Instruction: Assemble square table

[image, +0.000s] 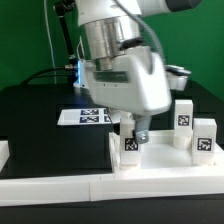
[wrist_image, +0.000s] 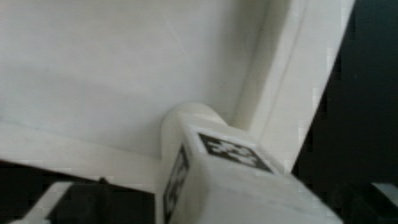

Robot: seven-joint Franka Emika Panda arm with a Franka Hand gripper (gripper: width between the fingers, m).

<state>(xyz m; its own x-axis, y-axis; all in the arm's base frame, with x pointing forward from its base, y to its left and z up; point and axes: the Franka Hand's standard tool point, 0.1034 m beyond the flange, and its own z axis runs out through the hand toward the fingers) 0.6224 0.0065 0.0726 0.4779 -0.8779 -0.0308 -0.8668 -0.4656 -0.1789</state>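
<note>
My gripper is open around a small white leg block with a black-white tag. The block stands upright at the corner of the white square tabletop on the exterior view's left side. In the wrist view the same leg block sits between my dark fingers, against the inside of the tabletop's raised rim. The flat tabletop surface fills most of that view. Two more tagged leg blocks stand upright at the exterior view's right. A fourth leg is not visible.
The marker board lies on the black table behind the arm. A long white border bar runs along the front edge. The arm's body hides much of the middle of the scene.
</note>
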